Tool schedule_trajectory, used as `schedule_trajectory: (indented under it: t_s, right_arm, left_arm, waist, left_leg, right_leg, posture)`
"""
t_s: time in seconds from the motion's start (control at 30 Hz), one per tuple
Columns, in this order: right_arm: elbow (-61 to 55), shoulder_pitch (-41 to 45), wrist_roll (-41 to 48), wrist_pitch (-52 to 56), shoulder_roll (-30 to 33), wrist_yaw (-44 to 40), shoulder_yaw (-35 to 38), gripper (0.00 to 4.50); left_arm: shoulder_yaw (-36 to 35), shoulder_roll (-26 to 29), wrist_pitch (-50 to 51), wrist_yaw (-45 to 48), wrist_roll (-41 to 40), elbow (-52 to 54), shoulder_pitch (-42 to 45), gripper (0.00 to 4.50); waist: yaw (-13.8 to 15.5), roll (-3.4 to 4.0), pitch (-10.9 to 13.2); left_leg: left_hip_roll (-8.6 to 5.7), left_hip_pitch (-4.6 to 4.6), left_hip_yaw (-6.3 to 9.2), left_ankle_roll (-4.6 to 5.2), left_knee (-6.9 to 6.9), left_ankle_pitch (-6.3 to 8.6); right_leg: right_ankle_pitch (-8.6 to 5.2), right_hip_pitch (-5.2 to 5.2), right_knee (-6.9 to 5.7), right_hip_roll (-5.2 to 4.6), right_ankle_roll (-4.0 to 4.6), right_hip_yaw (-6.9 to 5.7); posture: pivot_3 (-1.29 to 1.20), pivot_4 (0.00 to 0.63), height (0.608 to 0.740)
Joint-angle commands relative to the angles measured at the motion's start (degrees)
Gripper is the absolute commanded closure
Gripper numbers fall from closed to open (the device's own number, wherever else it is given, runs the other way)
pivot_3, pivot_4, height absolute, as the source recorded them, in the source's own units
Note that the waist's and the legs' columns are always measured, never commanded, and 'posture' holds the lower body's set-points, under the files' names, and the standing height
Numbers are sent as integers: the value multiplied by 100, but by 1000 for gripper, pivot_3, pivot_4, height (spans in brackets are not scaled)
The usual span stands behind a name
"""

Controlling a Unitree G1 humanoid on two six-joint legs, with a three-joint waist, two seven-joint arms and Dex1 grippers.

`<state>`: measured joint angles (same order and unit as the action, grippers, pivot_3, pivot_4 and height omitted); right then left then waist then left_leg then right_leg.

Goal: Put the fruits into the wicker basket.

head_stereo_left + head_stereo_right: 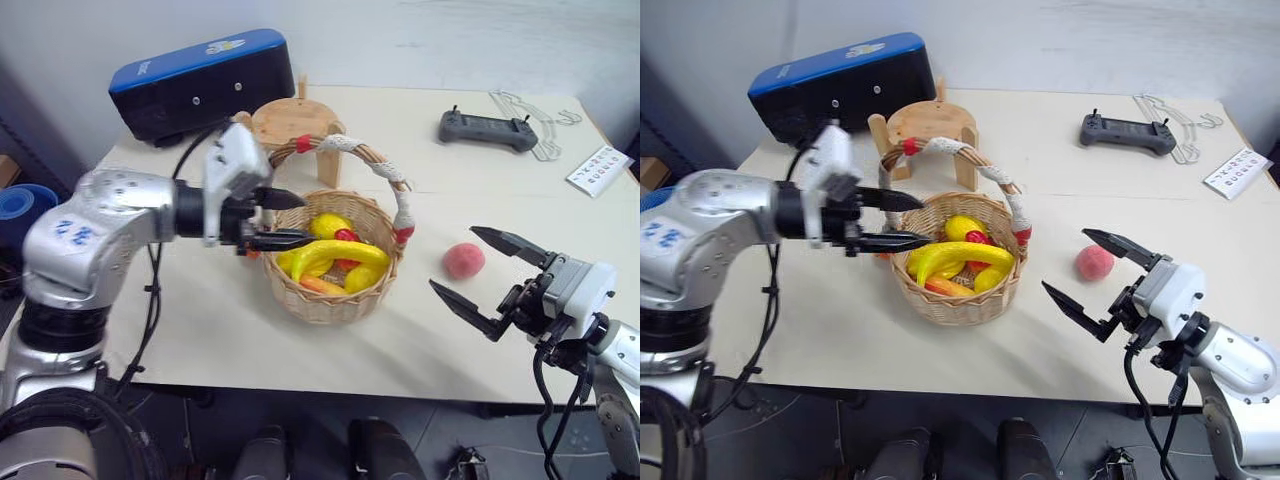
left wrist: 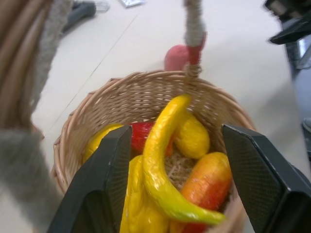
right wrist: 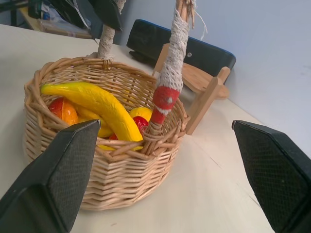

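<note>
The wicker basket stands mid-table, its cloth-wrapped handle arching over it. Inside lie a yellow banana, an orange mango and other yellow and red fruits. My left gripper hovers over the basket's left rim, open, its fingers either side of the banana without touching it. A pink-red peach lies on the table right of the basket. My right gripper is wide open, tips beside the peach and pointing toward the basket. It holds nothing.
Behind the basket stand a round wooden stool and a black case with a blue lid. At the back right lie a black controller, wire hangers and a printed card. The table's front edge runs near my right arm.
</note>
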<state>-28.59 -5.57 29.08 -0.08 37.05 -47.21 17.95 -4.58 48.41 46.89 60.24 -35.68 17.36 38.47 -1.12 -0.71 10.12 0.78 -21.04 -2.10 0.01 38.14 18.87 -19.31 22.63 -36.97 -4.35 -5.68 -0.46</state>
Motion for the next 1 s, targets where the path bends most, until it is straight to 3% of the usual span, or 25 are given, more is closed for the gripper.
schedule_trajectory:
  t_s: [0.03, 0.1, 0.27, 0.37, 0.47, 0.6, 0.7, 0.87, 1.0]
  right_arm:
    - [54, 62, 281, -153, -105, -204, -7, 0]
    - [110, 170, 533, -120, -264, -232, -31, 0]
    - [-35, 456, 844, 0, -491, -130, -115, 0]
    - [-217, 426, 838, -58, -400, -217, -46, 0]
    - [-370, 222, 824, -102, -129, -563, 65, 0]
    - [-640, 305, 1055, 71, 21, -390, 186, 0]
    - [-616, 276, 1038, 121, 76, -390, 233, 0]
    - [-557, 211, 983, 109, 78, -441, 238, 0]
    - [-456, 246, 896, 67, 42, -448, 169, 0]
  left_arm:
    - [-1092, 460, -423, 624, -226, -320, -871, 1443]
    - [-1634, 609, -623, 502, -30, -800, -1495, 1443]
    - [-2677, 641, -1572, 325, 539, -2261, -3036, 14]
    - [-3024, 522, -2346, 327, 794, -3176, -3730, 14]
    - [-3144, 474, -3046, 65, 1060, -3908, -3892, 14]
    - [-3076, 535, -2961, -64, 958, -4111, -3635, 14]
    - [-2400, 538, -2296, 250, 710, -3427, -3098, 14]
    - [-932, 312, -1934, 560, 1045, -3401, -1271, 14]
    - [-56, -376, -2272, 404, 1719, -5091, 563, 14]
  waist:
    - [-20, -1, 1]
    - [-42, -1, 1]
    - [-51, 0, 1]
    - [-46, -1, 1]
    - [25, -9, -3]
    - [108, -15, -6]
    - [137, -17, -8]
    - [166, -18, -9]
    - [103, -11, -10]
  left_leg:
    - [1, -2, 5, -2, 3, -1]
    - [2, -1, 7, -2, 1, -1]
    - [1, 2, 9, 6, -2, 3]
    - [1, -1, 13, 7, -9, 10]
    - [0, -6, 24, 12, -10, 19]
    - [-2, -7, 27, 30, -9, 36]
    - [-3, -7, 33, 28, -9, 35]
    - [-12, -15, 36, 3, -2, 19]
    - [-7, -9, -1, 6, 6, 19]
  right_leg:
    - [0, 0, -3, -1, 1, -4]
    - [-1, 0, -2, -4, 2, -5]
    - [-1, -1, -1, -15, 2, -6]
    - [-1, 2, 5, -22, 2, -10]
    - [-1, 3, 8, -32, 2, -26]
    - [-1, -7, 25, -37, 3, -31]
    - [-1, -16, 34, -43, 6, -42]
    - [0, -15, 24, -45, 4, -53]
    - [4, -1, -20, -23, -3, -66]
  posture:
    - [0, 150, 740]
    - [0, 150, 740]
    - [0, 150, 740]
    - [0, 150, 740]
    - [0, 150, 740]
    - [0, 150, 740]
    - [0, 150, 740]
    - [0, 150, 740]
    - [0, 150, 740]
